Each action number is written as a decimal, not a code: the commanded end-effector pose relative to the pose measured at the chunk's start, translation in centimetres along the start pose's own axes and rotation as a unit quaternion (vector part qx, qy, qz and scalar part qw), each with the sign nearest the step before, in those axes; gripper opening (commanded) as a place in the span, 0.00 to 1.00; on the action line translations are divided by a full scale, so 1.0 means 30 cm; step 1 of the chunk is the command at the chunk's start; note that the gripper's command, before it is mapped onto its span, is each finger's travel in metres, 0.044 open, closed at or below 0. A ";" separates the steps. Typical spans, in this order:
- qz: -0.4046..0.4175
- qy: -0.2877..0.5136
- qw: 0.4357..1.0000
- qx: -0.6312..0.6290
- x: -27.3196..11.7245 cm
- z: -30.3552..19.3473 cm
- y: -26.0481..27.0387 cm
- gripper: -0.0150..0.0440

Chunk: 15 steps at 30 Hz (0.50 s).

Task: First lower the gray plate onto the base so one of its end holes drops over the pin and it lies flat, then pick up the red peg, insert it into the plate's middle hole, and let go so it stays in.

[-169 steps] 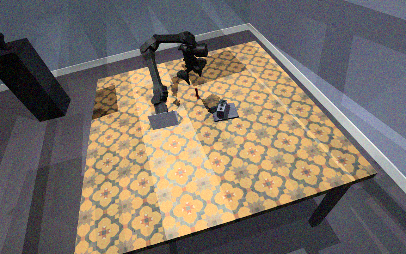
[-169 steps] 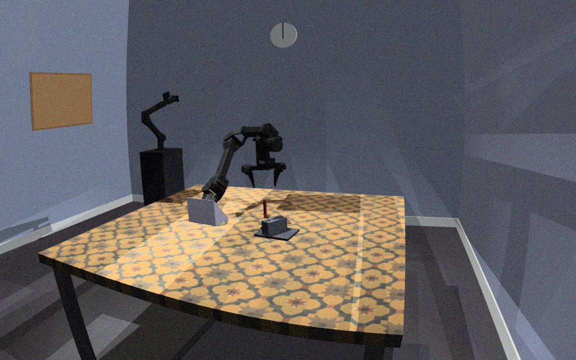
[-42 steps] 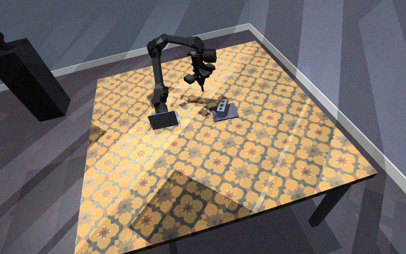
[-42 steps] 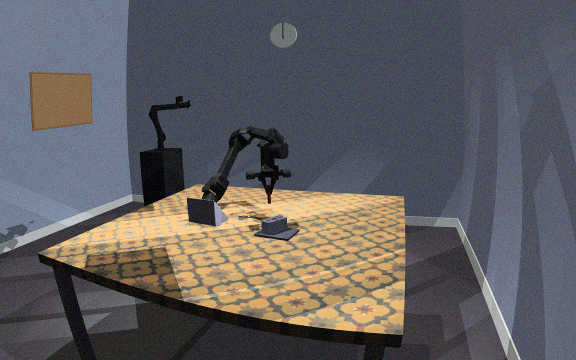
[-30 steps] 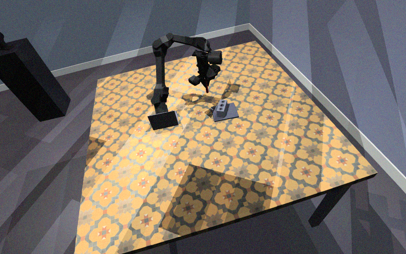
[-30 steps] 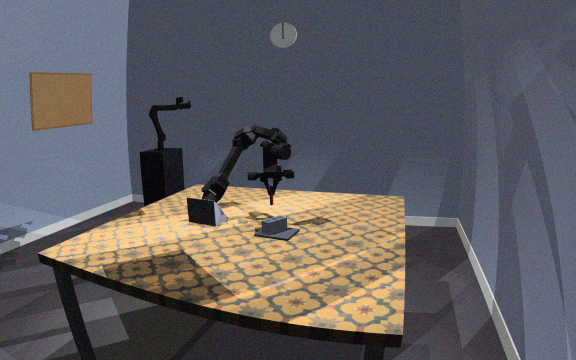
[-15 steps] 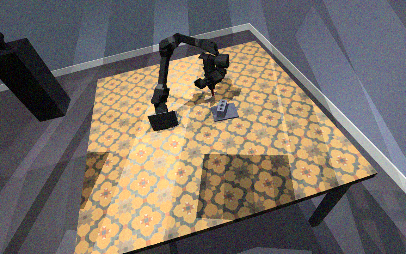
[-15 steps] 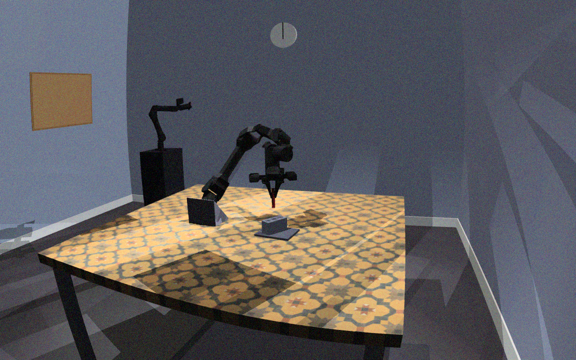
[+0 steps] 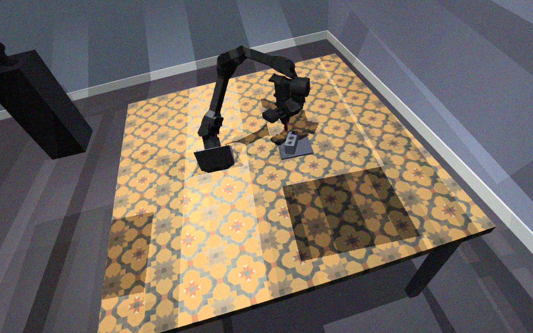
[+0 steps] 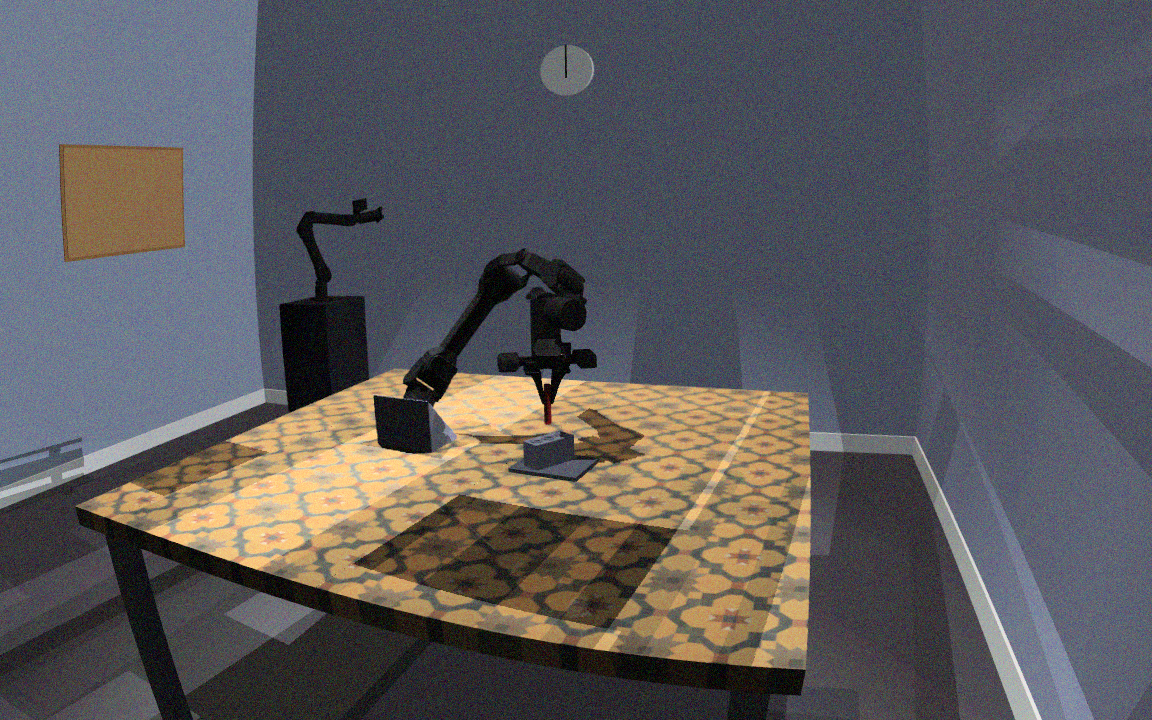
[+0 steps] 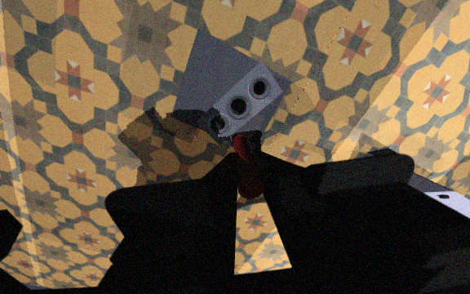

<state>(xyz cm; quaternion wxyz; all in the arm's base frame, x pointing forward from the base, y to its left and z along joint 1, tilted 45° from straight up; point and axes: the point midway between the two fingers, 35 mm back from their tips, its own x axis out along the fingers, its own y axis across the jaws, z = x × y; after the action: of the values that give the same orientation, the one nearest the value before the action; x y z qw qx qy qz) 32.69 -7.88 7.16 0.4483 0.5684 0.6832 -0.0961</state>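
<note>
The gray plate (image 9: 290, 149) (image 10: 546, 454) (image 11: 249, 97), a thick block with three holes in a row, lies flat on the dark gray base (image 9: 302, 150) (image 10: 571, 470) (image 11: 210, 69). The pin cannot be made out. My gripper (image 9: 286, 120) (image 10: 548, 394) (image 11: 243, 156) is shut on the red peg (image 9: 286, 126) (image 10: 548, 411) (image 11: 240, 146). The peg points down, its lower end above the level of the plate's top and not touching it. In the wrist view, the peg's tip shows just below the plate's near end, off the middle hole. Shadow partly darkens the nearest end hole.
The arm's wedge-shaped mount (image 9: 214, 158) (image 10: 403, 423) stands on the patterned table (image 9: 226, 248) (image 10: 294, 501), left of the base in the top and exterior views. Another arm on a black pedestal (image 9: 38, 107) (image 10: 325, 349) stands beyond the table.
</note>
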 end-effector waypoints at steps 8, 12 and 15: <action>-0.001 0.000 1.000 -0.009 0.012 0.111 -0.017 0.25; -0.001 0.001 1.000 -0.010 0.012 0.110 -0.010 0.25; -0.001 0.001 1.000 -0.010 0.012 0.110 -0.010 0.25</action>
<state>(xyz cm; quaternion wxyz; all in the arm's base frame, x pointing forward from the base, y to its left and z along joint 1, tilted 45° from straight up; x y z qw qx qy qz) 33.91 -9.73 4.79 0.4491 0.5659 0.6854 -0.0911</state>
